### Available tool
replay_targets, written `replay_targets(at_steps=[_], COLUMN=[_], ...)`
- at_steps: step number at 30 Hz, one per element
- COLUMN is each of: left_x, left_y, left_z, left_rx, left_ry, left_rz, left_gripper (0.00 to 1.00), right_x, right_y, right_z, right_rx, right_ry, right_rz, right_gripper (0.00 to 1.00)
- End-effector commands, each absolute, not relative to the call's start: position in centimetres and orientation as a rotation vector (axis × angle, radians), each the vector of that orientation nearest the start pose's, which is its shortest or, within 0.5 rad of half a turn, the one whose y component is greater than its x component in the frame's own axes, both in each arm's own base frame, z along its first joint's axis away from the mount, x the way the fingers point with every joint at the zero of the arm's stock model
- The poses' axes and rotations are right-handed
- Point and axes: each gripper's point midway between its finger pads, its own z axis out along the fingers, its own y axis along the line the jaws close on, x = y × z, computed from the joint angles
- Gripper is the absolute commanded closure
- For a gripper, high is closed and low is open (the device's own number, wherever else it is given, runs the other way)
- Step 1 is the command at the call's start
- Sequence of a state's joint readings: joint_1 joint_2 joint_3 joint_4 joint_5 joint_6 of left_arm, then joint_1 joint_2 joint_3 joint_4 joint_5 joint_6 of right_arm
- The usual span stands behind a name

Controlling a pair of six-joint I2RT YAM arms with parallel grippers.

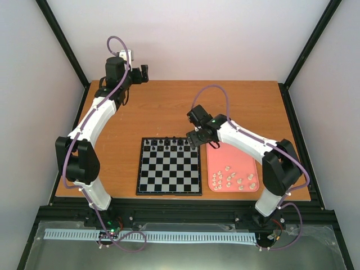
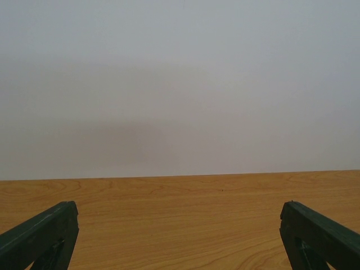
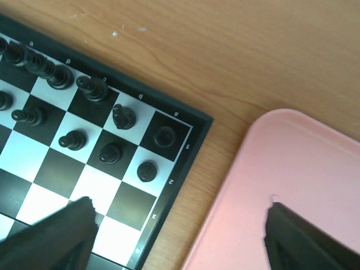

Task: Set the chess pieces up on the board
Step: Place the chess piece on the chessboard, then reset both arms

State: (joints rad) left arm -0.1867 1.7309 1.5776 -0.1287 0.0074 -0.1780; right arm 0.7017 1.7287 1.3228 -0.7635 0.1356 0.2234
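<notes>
Tabletop (image 1: 169,107) wood, walls (image 1: 180,39) pale grey; board (image 1: 169,171) beside pink tray (image 1: 239,164); L gripper (image 2: 180,236) & R gripper (image 3: 180,239) spread.

From the top view you cannot tell the black pieces (image 1: 166,143) apart by type: they are too small. The right gripper (image 1: 194,139) also covers the far right corner of the board (image 1: 169,175). The white pieces (image 1: 233,180) on the tray (image 1: 222,161) are just as hard to sort. Your right wrist view cuts the board at its left and bottom edges, and the tray at its right and bottom. Both fingers (image 3: 56,236) there are dark blurs, cropped below. Of the left gripper (image 2: 179,219) you see only finger ends, cropped at the bottom corners.
</notes>
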Motion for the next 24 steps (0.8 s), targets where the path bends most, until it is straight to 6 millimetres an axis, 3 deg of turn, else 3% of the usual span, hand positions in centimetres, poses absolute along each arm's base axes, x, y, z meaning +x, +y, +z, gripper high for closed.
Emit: replay_targets(at_steps=[1,5,10,13,24], left_x=[54.0,53.9,53.8,53.8,53.8], left_y=[-10.6,-10.4,-10.4,-10.6,-10.5], left_z=[34.3,34.4,34.5,34.5,34.5], left_rx=[0.030,0.026,0.024,0.028,0.025], left_ry=[1.832,1.831,1.827,1.825,1.823], left_rz=[-0.248,-0.241,-0.248,-0.258,-0.254], left_gripper=[0.00,0.00,0.00,0.00,0.00], right_x=[33.5,34.7,36.9,37.0,37.4], right_y=[22.4,20.1,14.8,12.9,12.7], right_z=[13.3,15.2,16.7,17.1,15.3], right_rx=[-0.512,-0.410,-0.207,-0.148,-0.154], right_ry=[2.582,2.537,2.485,2.460,2.505], right_rz=[0.009,0.005,-0.039,-0.052,-0.095], right_gripper=[0.00,0.00,0.00,0.00,0.00])
